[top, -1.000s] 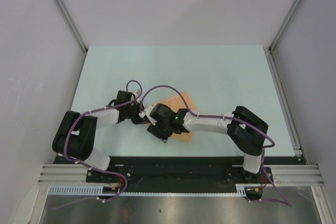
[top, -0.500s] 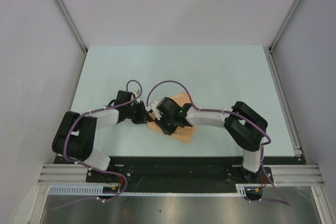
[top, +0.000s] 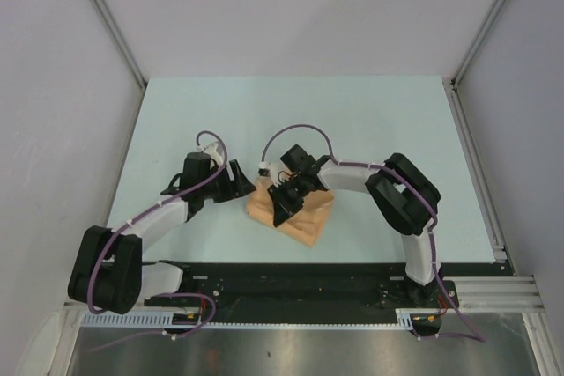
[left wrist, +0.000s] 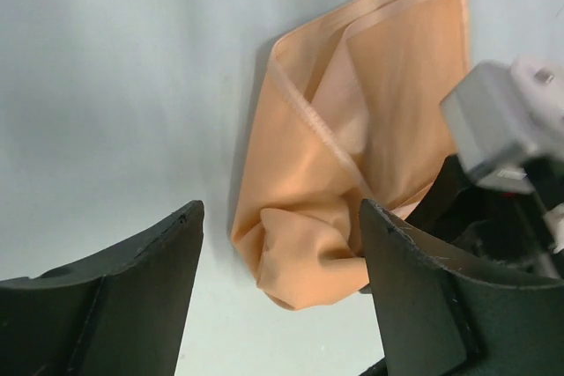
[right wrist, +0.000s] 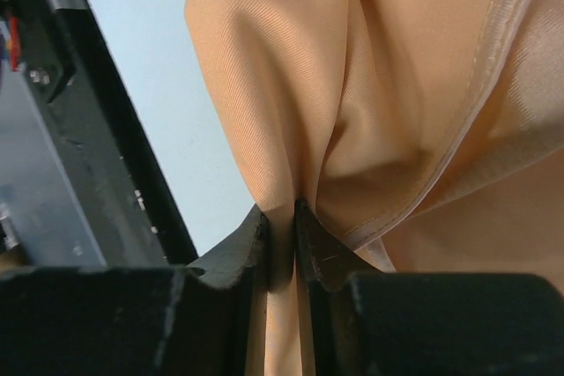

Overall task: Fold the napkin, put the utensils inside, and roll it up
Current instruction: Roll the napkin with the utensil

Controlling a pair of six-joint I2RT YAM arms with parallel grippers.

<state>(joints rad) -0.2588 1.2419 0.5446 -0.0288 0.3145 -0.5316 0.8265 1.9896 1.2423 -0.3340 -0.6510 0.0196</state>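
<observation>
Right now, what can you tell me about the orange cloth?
The napkin is a soft peach-orange cloth with a slight sheen and a stitched hem. It lies on the pale table, folded over itself in loose layers, one end bunched. The right claw is shut on a fold, pinching it into a ridge. The left claw hangs open over the bunched end.

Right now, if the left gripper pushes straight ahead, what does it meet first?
Probably the bunched end of the napkin, ahead of the open left gripper, between its fingers; depth is unclear.
</observation>
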